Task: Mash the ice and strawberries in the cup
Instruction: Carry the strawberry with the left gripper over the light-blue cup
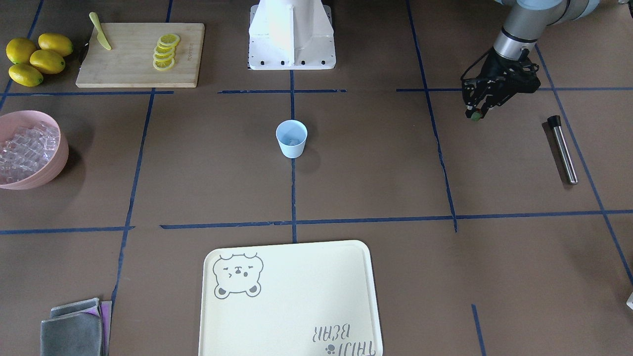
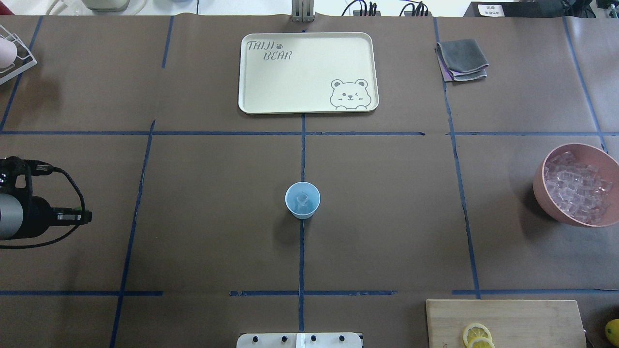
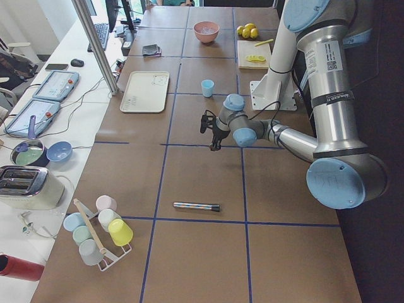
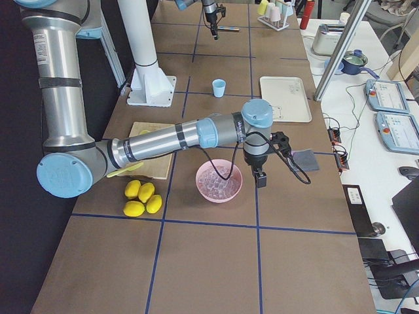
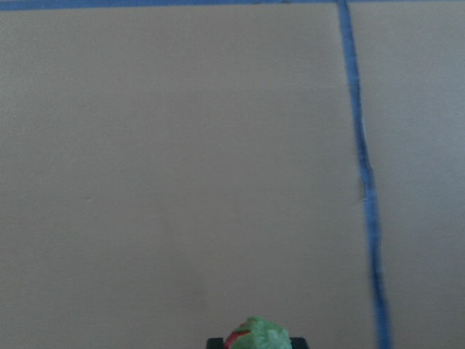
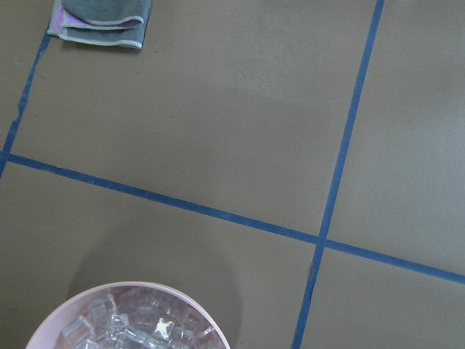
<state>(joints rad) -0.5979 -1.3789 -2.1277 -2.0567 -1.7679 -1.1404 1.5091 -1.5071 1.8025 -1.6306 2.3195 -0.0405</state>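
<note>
From across the tabletop (image 1: 376, 163), my left hand (image 1: 476, 112) is hanging in the air. Its fingers are pinching together on the strawberry (image 1: 475, 117), a tiny red bit with a green leafy top. The cup (image 1: 292, 138) is standing upright in the middle, well apart from that hand and off toward my right. It is light blue smooth plastic, wider at the mouth than at the base. A few clear ice (image 1: 292, 142) cubes are lying at its bottom. A shiny steel rod (image 1: 564, 151) with a black end is lying flat on the other side of my hand.

From overhead, my left arm (image 2: 19, 217) is poking in at the edge. The cup's round mouth is facing straight up. So I am thinking the strawberry needs to travel sideways to my right, then drop in from above.

From the left side, my left hand is pointing down, and the cup is sitting further along the tabletop.

From the right side, my right hand (image 4: 260, 182) is hanging just beside the pink bowl (image 4: 219, 199), which is full of glassy cubes. I cannot tell if its fingers are apart or together. It is probably farther from the cup than my left hand, but that is hard to judge here.

My left wrist camera is showing only the bumpy green top and a sliver of red at the bottom edge, with a blue tape line (image 5: 367, 189) running beside.

My right wrist camera is looking down on the bowl's rim, with a folded grey cloth (image 6: 102, 18) far off.
</note>
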